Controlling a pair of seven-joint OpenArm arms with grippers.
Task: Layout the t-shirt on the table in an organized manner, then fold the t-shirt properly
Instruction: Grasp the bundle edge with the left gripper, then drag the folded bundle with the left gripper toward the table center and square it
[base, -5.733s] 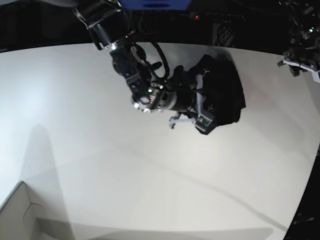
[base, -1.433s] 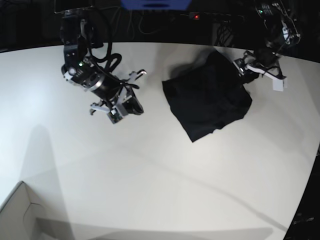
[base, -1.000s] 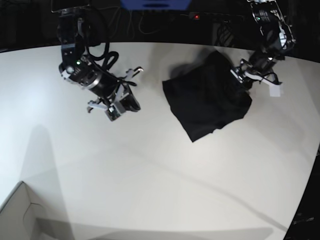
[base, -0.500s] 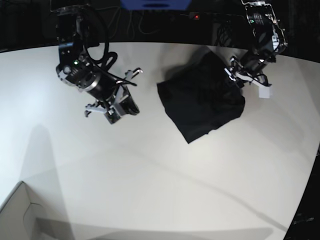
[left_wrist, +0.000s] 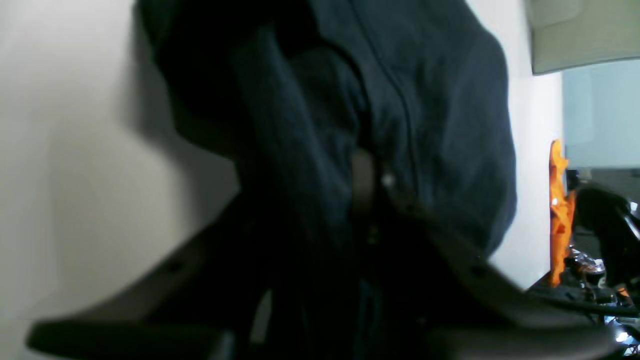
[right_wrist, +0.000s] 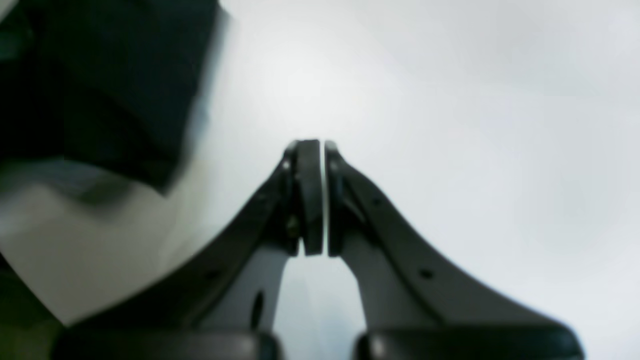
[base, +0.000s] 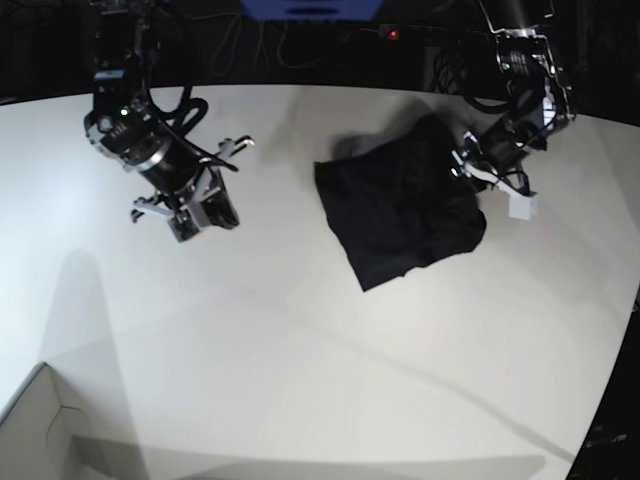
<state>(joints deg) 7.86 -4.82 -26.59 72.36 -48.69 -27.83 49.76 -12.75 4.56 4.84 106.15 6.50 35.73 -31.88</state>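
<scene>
In the base view, the plain black t-shirt of thin soft fabric (base: 400, 208) is being shown as a crumpled heap on the far right part of the wide matte white table (base: 300, 340), its longer run slanting from the far right corner down toward the near left corner. The left gripper (base: 478, 172) is being seen right at the heap's right edge, touching it, while the right gripper (base: 190, 205) is hanging well apart to the left, so the left arm is judged the nearer one.

In the left wrist view, folds of the dark cloth (left_wrist: 400, 125) are being pinched between the nearly closed jaws of the left gripper (left_wrist: 367, 200).

In the right wrist view, the right gripper (right_wrist: 317, 195) is being seen with its jaws pressed together on nothing, over bare tabletop (right_wrist: 475, 100).
</scene>
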